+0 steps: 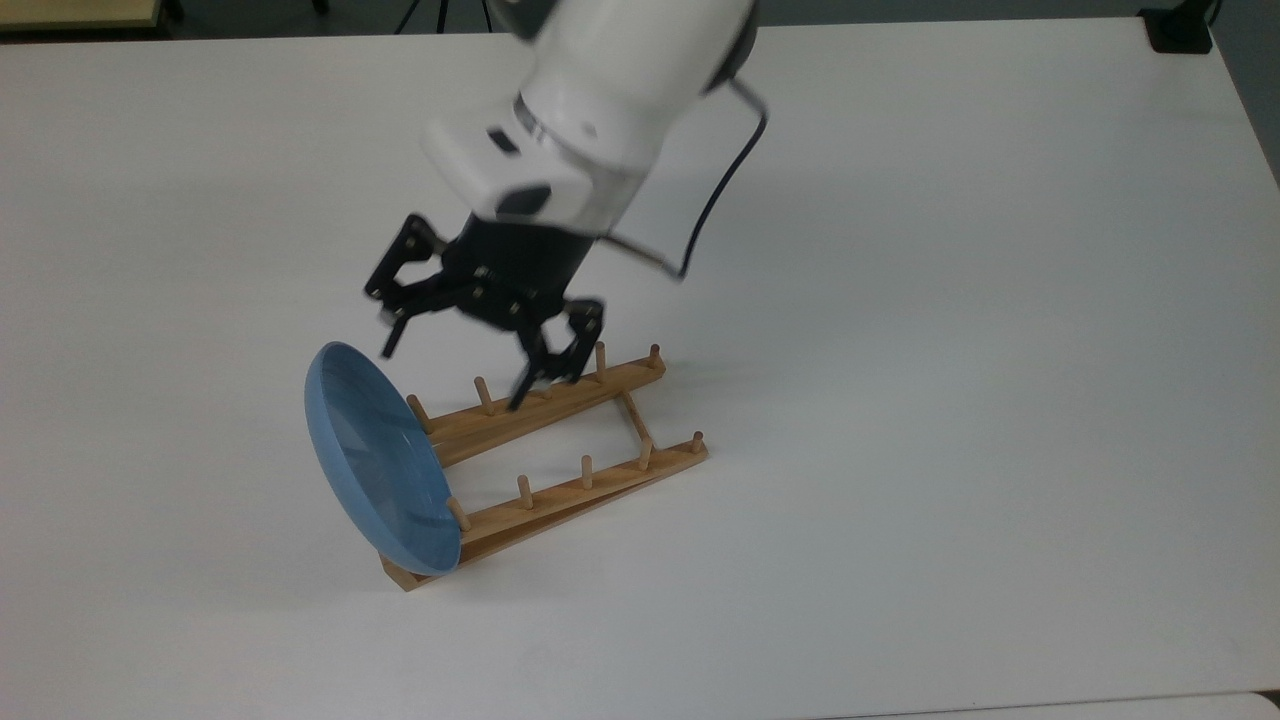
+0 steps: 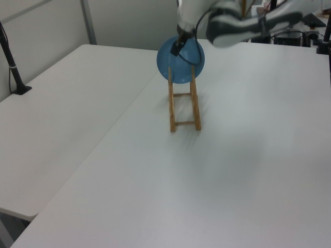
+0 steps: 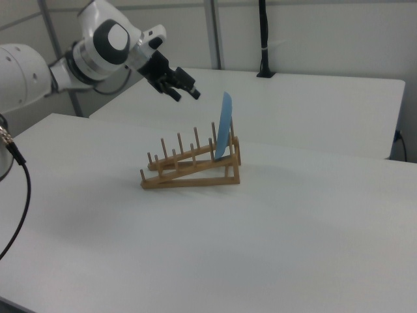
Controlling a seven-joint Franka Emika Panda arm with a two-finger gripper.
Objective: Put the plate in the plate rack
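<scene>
The light-blue plate [image 1: 375, 460] stands on edge in the end slot of the wooden plate rack [image 1: 560, 440], at the top view's lower-left end, leaning against the first pegs. My gripper [image 1: 455, 367] hangs open above the rack's back rail, up and to the right of the plate's rim and apart from it, holding nothing. In the left view the plate [image 2: 181, 62] faces the camera at the far end of the rack [image 2: 184, 106], with the gripper's fingers in front of its upper part. In the right view the gripper [image 3: 186, 94] sits left of and above the plate [image 3: 225, 124] and rack [image 3: 192, 168].
The rack rests on a wide white table [image 1: 950, 400]. A black fixture [image 1: 1180, 30] sits at the table's far right corner in the top view. A black post [image 2: 13, 67] stands on the neighbouring table in the left view. The arm's cable [image 3: 19, 189] hangs at the right view's left.
</scene>
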